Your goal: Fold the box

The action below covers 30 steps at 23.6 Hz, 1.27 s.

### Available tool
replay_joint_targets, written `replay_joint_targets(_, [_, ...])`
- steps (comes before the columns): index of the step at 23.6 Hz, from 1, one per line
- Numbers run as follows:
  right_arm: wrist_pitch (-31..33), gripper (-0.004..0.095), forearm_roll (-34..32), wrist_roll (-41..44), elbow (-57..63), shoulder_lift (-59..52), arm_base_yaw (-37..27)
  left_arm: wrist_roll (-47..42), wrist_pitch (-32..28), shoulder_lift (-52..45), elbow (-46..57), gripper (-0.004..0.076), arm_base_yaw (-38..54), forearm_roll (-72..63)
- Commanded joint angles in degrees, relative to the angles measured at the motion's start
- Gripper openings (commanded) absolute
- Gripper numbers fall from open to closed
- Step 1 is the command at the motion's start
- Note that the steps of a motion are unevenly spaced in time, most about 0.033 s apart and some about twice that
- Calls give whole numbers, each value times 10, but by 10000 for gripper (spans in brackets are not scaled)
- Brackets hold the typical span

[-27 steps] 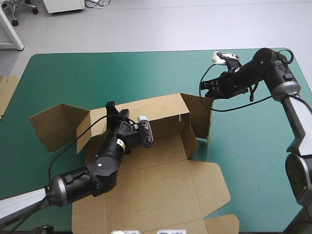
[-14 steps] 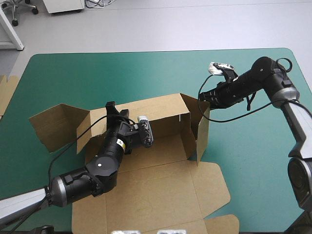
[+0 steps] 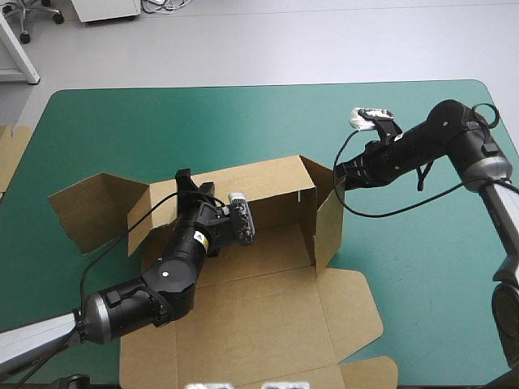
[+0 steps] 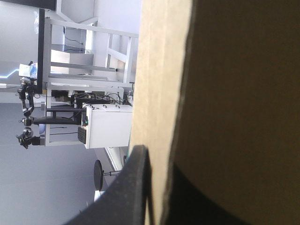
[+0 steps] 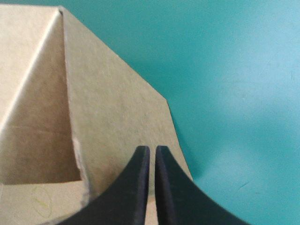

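Note:
The brown box lies open in the middle of the teal-green table, its back wall raised and its lid flat toward the front edge. My left gripper is at the top edge of the back wall. In the left wrist view the left gripper is shut on the box, with board between one black finger and the half-hidden other. My right gripper is shut and presses against the outside of the right side flap, which stands nearly upright. The right wrist view shows the right gripper tips-first on that flap.
The left side flap lies spread out toward the table's left. An edge of more board shows at the table's left edge. Bare teal-green cover lies right of the box and along the far edge.
My right gripper has moved in against the right side flap, which has swung from leaning outward to nearly upright. The left arm has not moved.

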Motion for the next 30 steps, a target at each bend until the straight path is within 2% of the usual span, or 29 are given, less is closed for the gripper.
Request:
replay_joint_targets(1, [3, 103, 27, -20, 21, -42, -1, -19, -3, -7, -3, -11, -4, -64])
replay_joint_targets(7, [-19, 262, 29, -43, 66, -79, 4, -19, -8, -7, -3, -11, -4, -65])
replay_joint_targets(15, [-12, 400, 74, -77, 75, -86, 6, -19, -8, -7, -3, -11, -4, -65])
replay_joint_targets(18, [-5, 516, 70, -89, 86, -88, 28, -19, -7, -7, -3, -11, -4, -63])
replay_joint_targets(27, [-27, 529, 73, -125, 100, -107, 41, -19, -7, -7, -3, -10, -4, -61])
replay_joint_targets(30, [-51, 551, 43, -126, 111, -107, 70, -19, -4, -7, -3, -11, -4, -61])
